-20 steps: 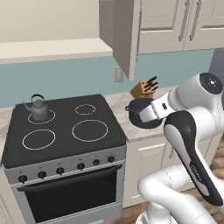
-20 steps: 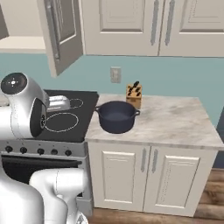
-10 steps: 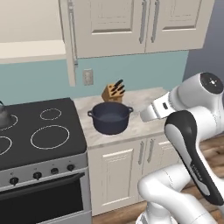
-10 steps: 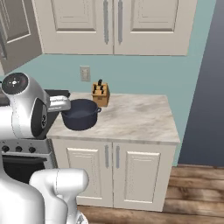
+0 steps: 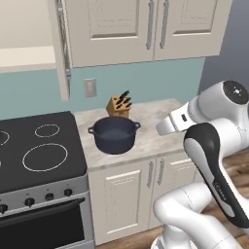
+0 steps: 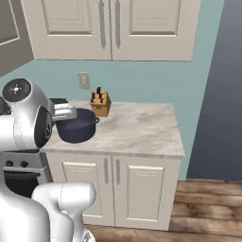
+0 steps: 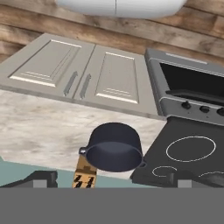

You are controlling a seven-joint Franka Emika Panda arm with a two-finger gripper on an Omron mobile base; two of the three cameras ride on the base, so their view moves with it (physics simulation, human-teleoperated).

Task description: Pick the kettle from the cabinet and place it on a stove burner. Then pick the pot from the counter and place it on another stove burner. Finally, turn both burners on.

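The dark navy pot (image 5: 114,134) stands lidless on the beige counter (image 5: 155,138), close to the stove's right edge; it also shows as the pot (image 6: 75,127) and the pot (image 7: 114,147). My gripper (image 5: 161,128) is folded close to the arm, to the right of the pot and apart from it. In the hand view the gripper (image 7: 112,180) is open, its fingertips (image 7: 41,178) set wide with nothing between them. The black cooktop (image 5: 29,170) shows two whole white burner rings (image 5: 44,157). The kettle is out of view. The cabinet's open door (image 5: 61,46) hangs edge-on above the stove.
A wooden knife block (image 5: 119,103) stands by the wall just behind the pot, under a wall outlet (image 5: 89,88). Shut wall cabinets (image 5: 146,26) hang over the counter. Stove knobs (image 5: 29,201) line the oven front. A dark wall (image 6: 217,94) bounds the counter's right end.
The whole picture has slid left: the base has driven right, from the stove to the counter. The kettle and the left burners have left view. The arm's pose is the same.
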